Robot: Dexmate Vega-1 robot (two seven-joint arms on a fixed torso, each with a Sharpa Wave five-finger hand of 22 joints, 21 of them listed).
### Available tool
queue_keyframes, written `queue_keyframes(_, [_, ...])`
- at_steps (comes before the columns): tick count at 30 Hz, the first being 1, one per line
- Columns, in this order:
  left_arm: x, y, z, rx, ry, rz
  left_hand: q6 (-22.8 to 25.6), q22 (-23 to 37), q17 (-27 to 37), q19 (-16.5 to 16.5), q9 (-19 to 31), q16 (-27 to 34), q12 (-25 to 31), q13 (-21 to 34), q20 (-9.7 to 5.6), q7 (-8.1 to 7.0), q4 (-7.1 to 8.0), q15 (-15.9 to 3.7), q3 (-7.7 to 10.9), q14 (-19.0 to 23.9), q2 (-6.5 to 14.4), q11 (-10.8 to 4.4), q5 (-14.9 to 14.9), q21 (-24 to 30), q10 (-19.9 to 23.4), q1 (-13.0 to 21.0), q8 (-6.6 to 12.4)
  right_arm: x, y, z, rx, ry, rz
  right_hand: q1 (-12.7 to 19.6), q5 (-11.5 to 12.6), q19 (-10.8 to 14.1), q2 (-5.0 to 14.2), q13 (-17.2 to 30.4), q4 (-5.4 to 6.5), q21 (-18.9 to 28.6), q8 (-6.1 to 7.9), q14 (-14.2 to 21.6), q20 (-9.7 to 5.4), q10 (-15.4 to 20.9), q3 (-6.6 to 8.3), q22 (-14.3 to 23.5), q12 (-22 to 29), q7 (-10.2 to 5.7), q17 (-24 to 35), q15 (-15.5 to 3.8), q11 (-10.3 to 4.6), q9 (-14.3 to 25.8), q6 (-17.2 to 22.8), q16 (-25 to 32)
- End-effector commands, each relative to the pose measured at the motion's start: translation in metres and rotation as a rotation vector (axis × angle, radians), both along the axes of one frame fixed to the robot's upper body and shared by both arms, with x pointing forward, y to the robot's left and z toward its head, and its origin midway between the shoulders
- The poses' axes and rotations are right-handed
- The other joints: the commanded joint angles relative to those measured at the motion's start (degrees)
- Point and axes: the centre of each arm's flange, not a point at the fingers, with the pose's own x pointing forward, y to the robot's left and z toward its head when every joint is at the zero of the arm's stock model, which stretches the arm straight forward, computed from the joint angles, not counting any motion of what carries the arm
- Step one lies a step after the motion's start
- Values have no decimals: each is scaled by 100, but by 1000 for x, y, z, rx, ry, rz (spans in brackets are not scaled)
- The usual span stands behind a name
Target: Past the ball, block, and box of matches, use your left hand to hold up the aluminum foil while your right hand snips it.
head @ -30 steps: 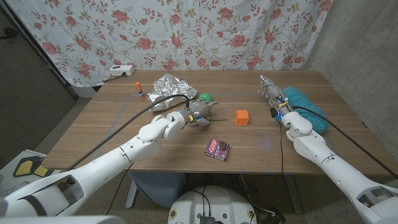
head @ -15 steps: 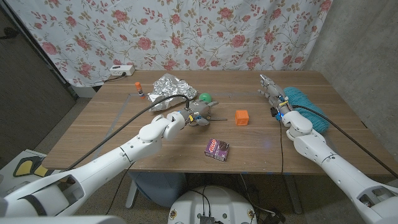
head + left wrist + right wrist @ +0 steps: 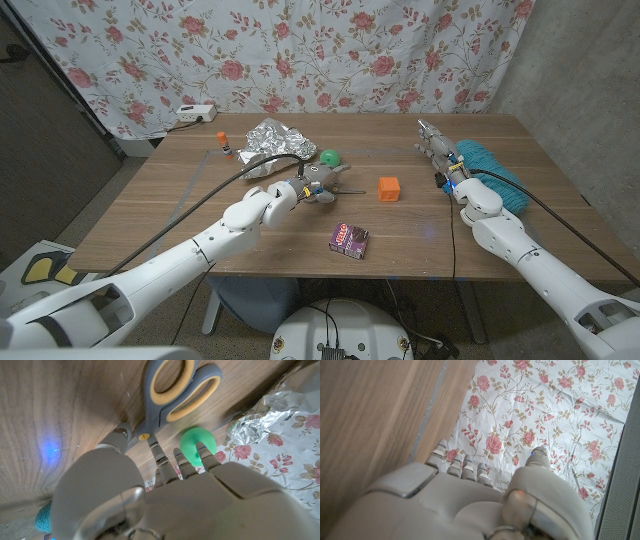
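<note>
Left hand at the scissors, foil beyond it

The left hand [image 3: 318,183] hovers over the scissors [image 3: 172,392], fingers spread, gripping nothing. The crumpled foil [image 3: 268,144] lies farther back and left, past the green ball [image 3: 329,157]. The right hand [image 3: 440,152] stands far right by the teal yarn [image 3: 490,170], released, well apart from the foil.

A makeshift lab corner; floral sheet [image 3: 300,50] hung as backdrop behind a wooden table [image 3: 200,215].
</note>
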Motion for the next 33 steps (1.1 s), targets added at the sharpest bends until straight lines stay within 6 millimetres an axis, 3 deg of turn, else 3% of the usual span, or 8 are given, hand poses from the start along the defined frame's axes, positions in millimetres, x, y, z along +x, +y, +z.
queue_keyframes(1, [-3,-1,-8,-9,3,-10,121,28,11,82,13,31,101,61,-4,-26,-16,-68,63,119,32,-3,36,24,157,64,43,-1,0,-2,6,2,0,-32,9,-23,-18,6,-6,21,27,-6,30,12,16,10,19,-20,16,-9,-19,11,7,52])
queue_keyframes(23, [-7,-3,-14,-13,-1,-18,648,22,48,247,13,120,511,203,-121,-131,-24,-314,-5,530,114,-19,41,40,889,186,111,0,-2,-8,20,5,2,-37,9,-26,-24,6,-5,21,24,-8,30,13,31,10,20,-25,15,-8,-14,11,6,51])
queue_keyframes(33, [-6,-3,-17,-20,-7,-15,811,20,66,306,11,141,583,194,-148,-149,-22,-377,161,727,230,-28,135,37,1157,311,102,0,-3,-9,24,7,2,-36,10,-26,-26,6,-7,21,23,-10,29,3,38,10,16,-25,14,-8,-22,12,4,50])
